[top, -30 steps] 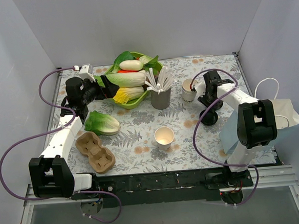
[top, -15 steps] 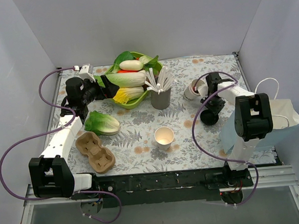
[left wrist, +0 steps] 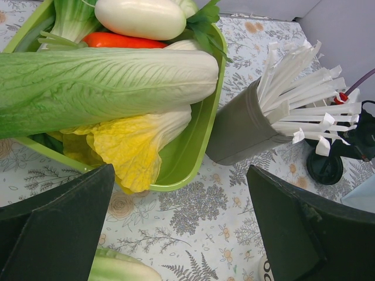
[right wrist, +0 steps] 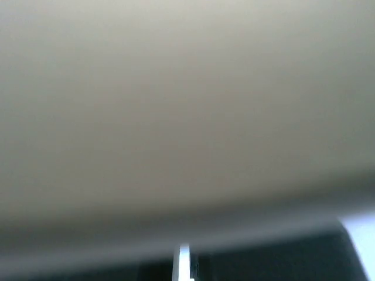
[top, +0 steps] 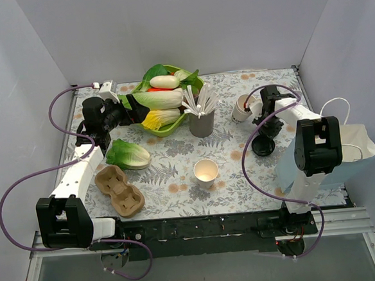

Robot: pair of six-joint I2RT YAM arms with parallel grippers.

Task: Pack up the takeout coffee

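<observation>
Two paper cups [top: 206, 171] [top: 242, 108] and one black lid [top: 262, 147] appear.

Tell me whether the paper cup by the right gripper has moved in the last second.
Yes. The paper cup has shifted right and farther back, away from the grey straw holder, and now tilts against the right wrist camera.

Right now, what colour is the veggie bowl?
The bowl is lime green, clearest in left wrist view.
</observation>
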